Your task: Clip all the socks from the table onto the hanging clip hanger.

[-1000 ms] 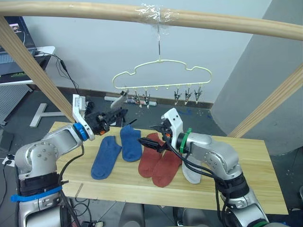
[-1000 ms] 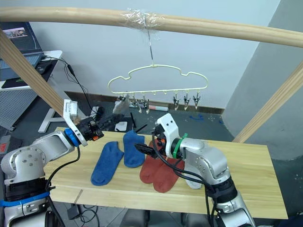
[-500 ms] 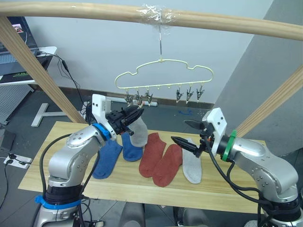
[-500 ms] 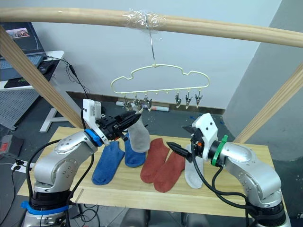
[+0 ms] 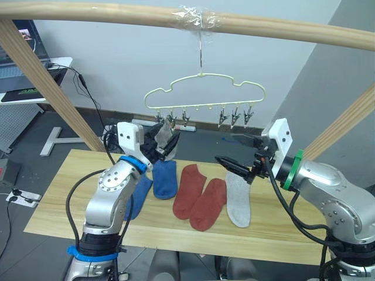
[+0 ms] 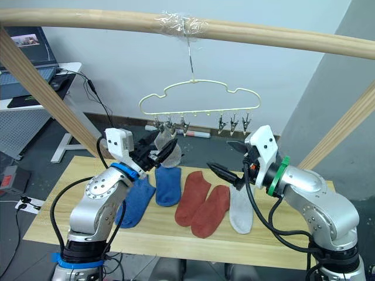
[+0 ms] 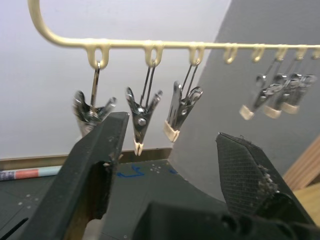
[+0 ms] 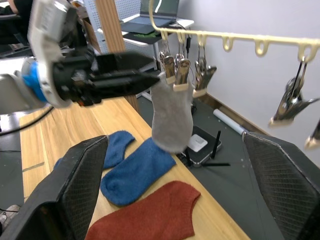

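**Grey sock lifted to the clips; five still on the worktop**

Nearest in the head views, low in the frame, the worktop point(image 5: 53, 205) carries five socks in a row across its middle: two blue socks point(image 5: 164, 179) at centre-left, two rust-red socks point(image 5: 205, 201) at centre, and one light grey sock point(image 5: 237, 199) just right of them.

Since a second ago the left arm has turned and shifted a little at the same height, carrying the other grey sock point(image 6: 167, 146) with it. The left tool point(image 5: 166, 145) now sits just under the leftmost clips point(image 7: 137, 116) at upper centre. In the right wrist view its fingers point(image 8: 131, 71) lie close together and reach the top edge of the sock, which hangs right at those clips; whether a clip already bites the fabric or only the tool holds it, I cannot tell. The left wrist view shows the same fingers with a gap between them, so the grip itself is unclear.

The right arm has pulled back off the red socks and risen to the right of centre. The right tool point(image 5: 237, 155) hovers over the worktop, spread wide and holding nothing, pointing towards the hanger.

Farthest, the clip hanger point(image 5: 202, 88) hangs by its hook from the wooden pole point(image 5: 281, 28) across the top, three clips at the right end bare.

Judged from this, the first sock is at the clipping step; five remain.

No brand, label or writing is legible.
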Tool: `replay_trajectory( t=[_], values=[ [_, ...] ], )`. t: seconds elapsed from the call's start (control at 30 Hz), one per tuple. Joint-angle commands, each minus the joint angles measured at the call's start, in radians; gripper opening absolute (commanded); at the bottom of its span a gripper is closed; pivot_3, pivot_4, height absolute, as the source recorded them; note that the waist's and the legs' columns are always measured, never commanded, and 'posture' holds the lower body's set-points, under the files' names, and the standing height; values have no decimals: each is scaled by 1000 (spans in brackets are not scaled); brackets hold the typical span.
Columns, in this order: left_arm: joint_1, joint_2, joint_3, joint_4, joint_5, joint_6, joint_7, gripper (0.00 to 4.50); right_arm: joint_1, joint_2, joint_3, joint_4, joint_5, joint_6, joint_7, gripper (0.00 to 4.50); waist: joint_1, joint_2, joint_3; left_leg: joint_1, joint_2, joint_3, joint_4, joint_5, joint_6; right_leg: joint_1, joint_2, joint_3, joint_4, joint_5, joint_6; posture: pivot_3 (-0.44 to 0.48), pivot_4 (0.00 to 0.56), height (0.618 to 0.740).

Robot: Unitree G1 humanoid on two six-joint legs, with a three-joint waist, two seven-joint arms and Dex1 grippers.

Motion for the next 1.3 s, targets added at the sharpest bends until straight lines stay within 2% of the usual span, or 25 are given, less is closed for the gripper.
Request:
replay_trajectory(
  t=[0.03,0.3,0.53,0.63,0.7,0.8,0.9,1.3],
  values=[
    [-29,-34,-18,32,33,-52,21,3101,-26,-15,-36,-33,41,-32,16,4500,0,0,0,0,0,0,0,0,0,0,0,0,0,0,0,155,196,740],
    [-39,-100,-25,67,75,-95,60,3101,-45,-38,-51,-31,87,-33,10,4500,-1,0,0,0,0,0,1,0,0,0,0,0,0,0,0,142,195,740],
    [-55,-114,-17,85,101,-121,88,3101,-44,-58,-60,-27,103,-44,3,4500,-1,0,0,0,0,-1,3,0,0,1,0,0,1,1,0,137,194,740],
    [-54,-114,-12,87,103,-122,89,2528,-44,-63,-60,-25,105,-47,2,4500,-1,0,0,0,0,-1,3,0,0,1,0,0,1,1,0,135,189,740],
    [-61,-117,-8,94,111,-119,103,1985,-43,-66,-59,-25,106,-49,2,4500,-1,0,0,0,0,-1,3,0,0,1,0,0,1,1,0,135,189,740],
    [-72,-125,-7,100,107,-118,110,1985,-44,-66,-59,-24,108,-50,-1,4500,-1,0,0,0,0,-1,4,0,0,1,0,0,1,1,0,135,186,740],
    [-75,-129,-7,101,113,-118,120,1454,-46,-66,-62,-21,111,-49,-3,4500,-1,0,0,0,0,-1,5,0,0,1,0,0,2,1,0,135,186,740],
    [-105,-133,11,133,109,-117,136,1454,-49,-66,-66,-21,118,-47,-11,4500,-6,0,0,0,0,-1,12,0,1,1,0,0,11,1,0,130,182,740]
  ],
)
